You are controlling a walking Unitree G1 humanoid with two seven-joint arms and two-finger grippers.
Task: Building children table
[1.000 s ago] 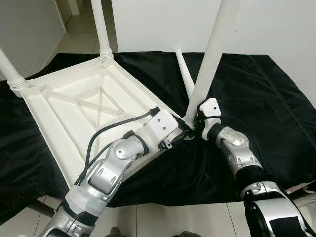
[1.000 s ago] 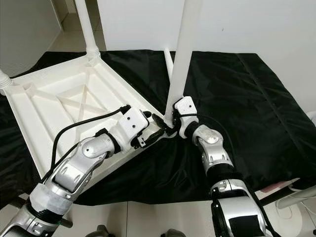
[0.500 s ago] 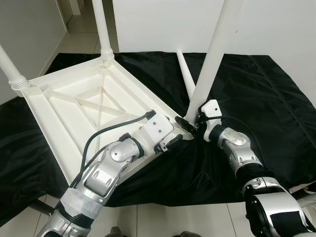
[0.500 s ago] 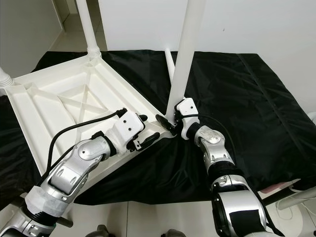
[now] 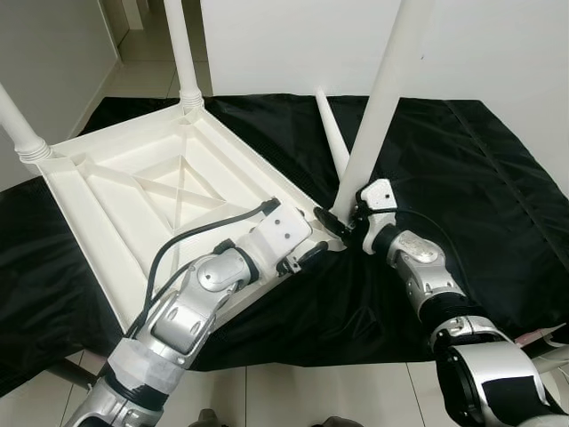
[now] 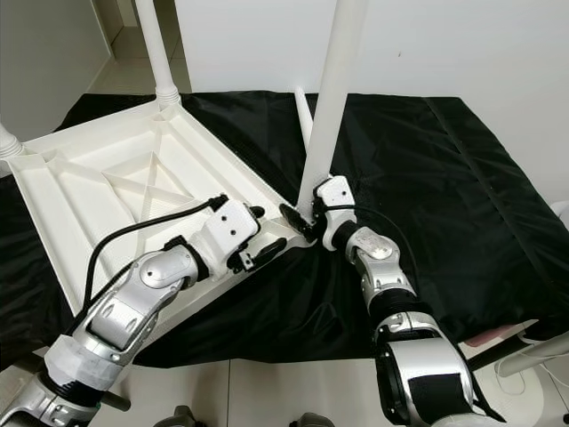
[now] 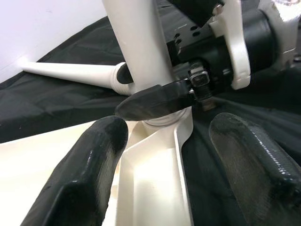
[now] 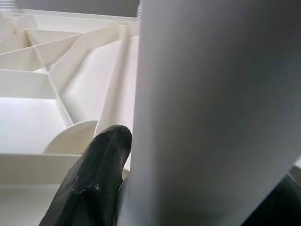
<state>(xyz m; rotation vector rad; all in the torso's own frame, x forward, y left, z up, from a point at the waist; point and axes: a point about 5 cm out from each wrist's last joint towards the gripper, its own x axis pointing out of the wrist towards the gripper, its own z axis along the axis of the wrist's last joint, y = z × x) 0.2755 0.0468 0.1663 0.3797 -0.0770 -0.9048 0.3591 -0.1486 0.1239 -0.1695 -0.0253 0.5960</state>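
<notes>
I've got the white tabletop [image 5: 151,191] upside down on a black cloth [image 5: 480,169], ribbed underside up. Two legs already stand in its far corners: one at the far corner [image 5: 182,53], one at the left corner [image 5: 18,124].

Right gripper [image 5: 342,222] is pinching the third leg [image 5: 382,98] near its foot, one black finger [image 8: 91,181] pressed on each side of the tube. The leg stands nearly upright, tilted a little, with its foot at the tabletop's near right corner socket [image 7: 162,125]. Can't tell from here if it's fully seated.

Left gripper [image 5: 307,256] sits just beside that same corner, fingers [image 7: 91,165] spread apart and holding nothing, the table's edge between them. Its wrist view looks straight at the right gripper's finger wrapped round the leg.

In the way: a fourth leg [image 5: 333,133] lies loose on the cloth just behind the upright one, pointing toward the wall. Both wrists crowd the same corner, nearly touching.

Cloth is wrinkled and hangs over the front edge of whatever it's spread on. Pale tiled floor [image 5: 293,396] below, white wall [image 5: 284,44] behind, a doorway [image 5: 133,36] off to the far left.
</notes>
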